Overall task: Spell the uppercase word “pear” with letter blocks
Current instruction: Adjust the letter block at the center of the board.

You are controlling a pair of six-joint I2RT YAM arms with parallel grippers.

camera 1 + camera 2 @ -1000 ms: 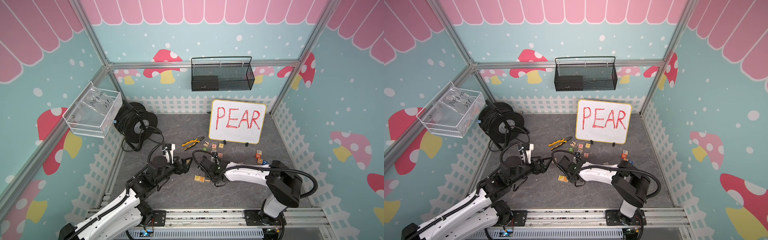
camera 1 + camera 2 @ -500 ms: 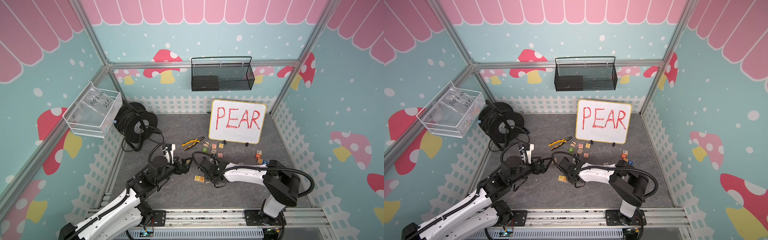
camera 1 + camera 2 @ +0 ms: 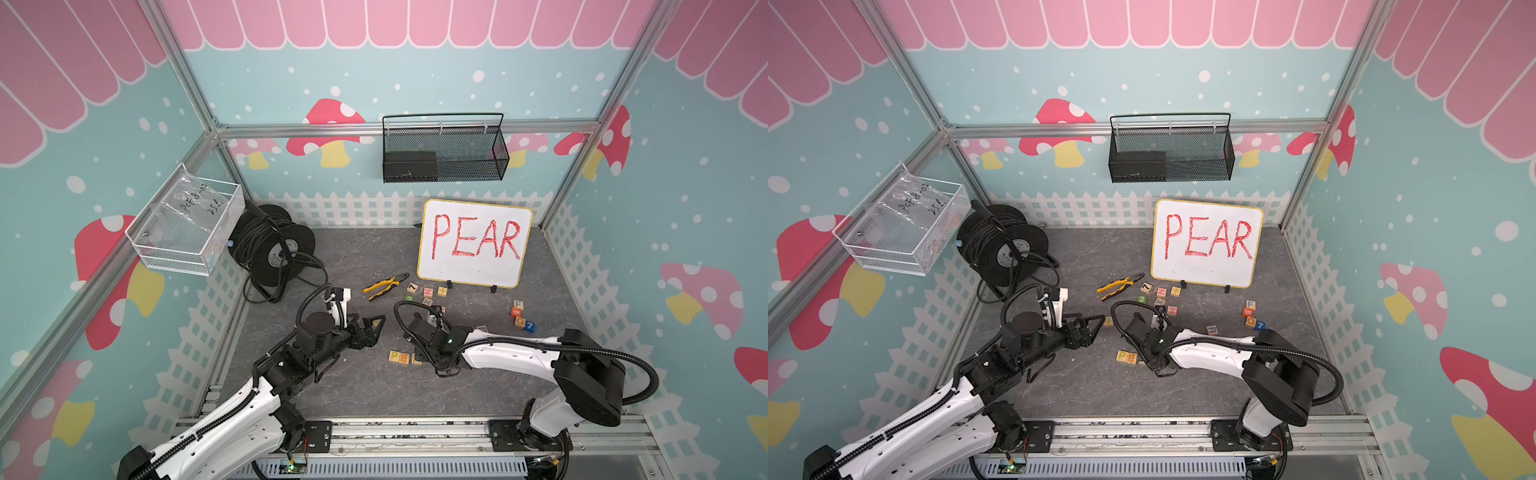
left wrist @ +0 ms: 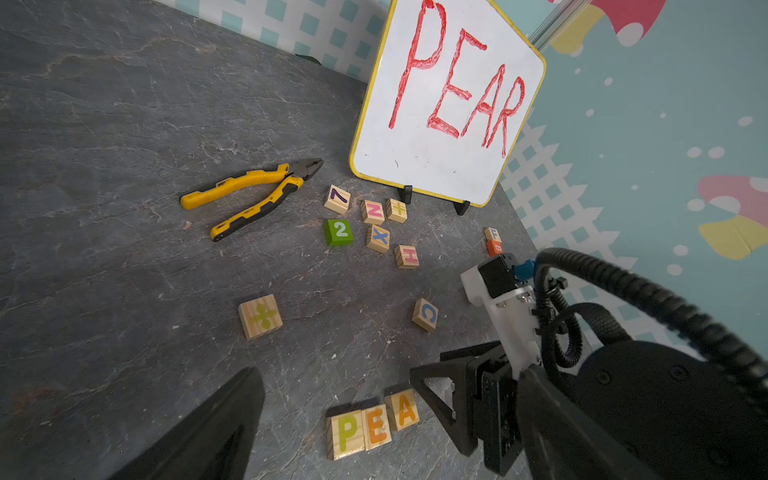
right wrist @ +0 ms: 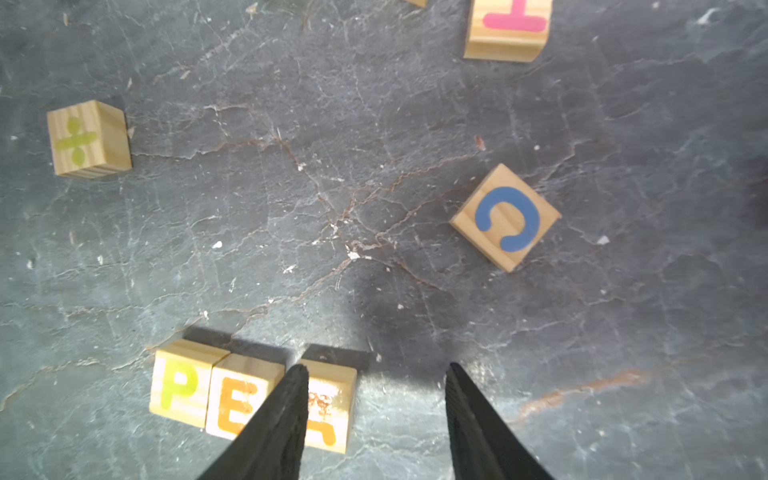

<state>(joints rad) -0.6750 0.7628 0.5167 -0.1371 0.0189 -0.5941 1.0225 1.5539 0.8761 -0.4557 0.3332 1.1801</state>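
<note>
Right wrist view: yellow-P wooden cube (image 5: 183, 384) and orange-E cube (image 5: 243, 395) touch, with orange-A cube (image 5: 332, 399) next in the row after a small gap. Right gripper (image 5: 376, 370) hangs by A, fingers apart, empty. Left gripper (image 3: 376, 330) is spread wide, idle. Next, probably, comes fetching the blue-R cube (image 3: 1212, 330), which lies well apart.

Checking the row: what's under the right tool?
The A block, last in the row, lies under one finger of the right tool, which hides part of its letter and the E block's.
</note>
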